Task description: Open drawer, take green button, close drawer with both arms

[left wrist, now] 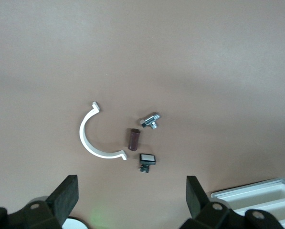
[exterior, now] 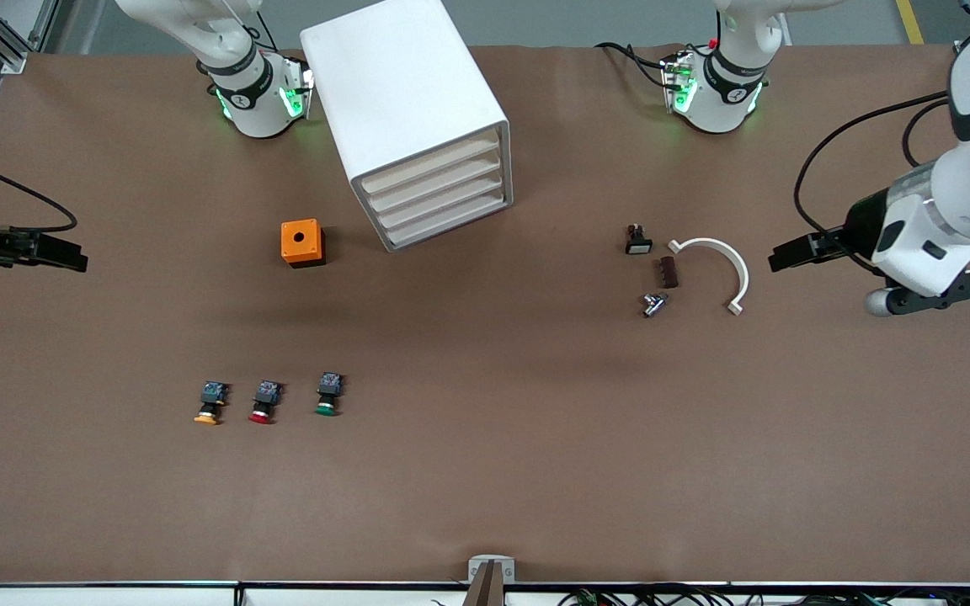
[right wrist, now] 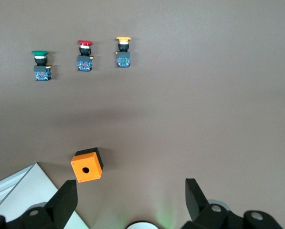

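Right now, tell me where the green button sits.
The green button lies on the table beside the red button, nearer the front camera than the orange box, toward the right arm's end.

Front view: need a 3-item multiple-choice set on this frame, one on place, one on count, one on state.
1. Where does the green-capped button lie?
A. In the lowest drawer
B. On the table, nearer the front camera than the orange box
C. On top of the cabinet

2. How many push buttons lie in that row?
A. Two
B. Three
C. Five

3. What state are the cabinet's four drawers in?
A. All shut
B. Lowest pulled out
C. Top one removed

Answers:
1 B: it sits on the bare table beside the red-capped button, lower in the view than the box.
2 B: yellow-capped button, red and green caps.
3 A: all four fronts, including the lowest drawer, sit flush.

Both end effectors, left and right, wait open at the table's ends.
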Robot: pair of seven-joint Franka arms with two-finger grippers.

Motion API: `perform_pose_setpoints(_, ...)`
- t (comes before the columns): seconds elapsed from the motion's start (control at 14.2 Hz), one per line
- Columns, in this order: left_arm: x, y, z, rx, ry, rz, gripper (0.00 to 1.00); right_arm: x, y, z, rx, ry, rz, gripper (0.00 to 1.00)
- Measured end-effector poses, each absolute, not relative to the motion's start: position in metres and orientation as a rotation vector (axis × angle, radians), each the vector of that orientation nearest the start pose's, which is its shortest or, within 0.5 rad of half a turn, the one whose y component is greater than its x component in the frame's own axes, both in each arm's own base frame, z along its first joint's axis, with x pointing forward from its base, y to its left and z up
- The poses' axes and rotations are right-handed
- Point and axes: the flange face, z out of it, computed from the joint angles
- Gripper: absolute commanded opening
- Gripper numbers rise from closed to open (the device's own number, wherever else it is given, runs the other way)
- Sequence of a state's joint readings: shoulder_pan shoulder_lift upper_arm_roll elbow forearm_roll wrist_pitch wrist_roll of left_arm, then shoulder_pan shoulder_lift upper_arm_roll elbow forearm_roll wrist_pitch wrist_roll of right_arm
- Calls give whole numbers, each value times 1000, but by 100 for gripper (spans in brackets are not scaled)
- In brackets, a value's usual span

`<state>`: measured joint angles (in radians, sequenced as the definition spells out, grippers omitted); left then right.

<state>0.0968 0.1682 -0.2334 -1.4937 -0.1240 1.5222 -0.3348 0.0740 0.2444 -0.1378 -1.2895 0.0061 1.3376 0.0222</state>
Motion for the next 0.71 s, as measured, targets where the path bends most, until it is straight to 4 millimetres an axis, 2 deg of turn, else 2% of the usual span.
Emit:
perform_pose_setpoints(0.14,586,-72,568,-3241,-293,275,99,592,-26,609,-3143,134,297,100)
perform_pose_setpoints(0.42,573,-62,576,-3225,-279,258,99,570,-24,639,-3134,127,230,100)
perform_pose_setpoints(0.71,562,-59,581,-3221,-268,249,99,543,-27,650,-3124,128,155,100)
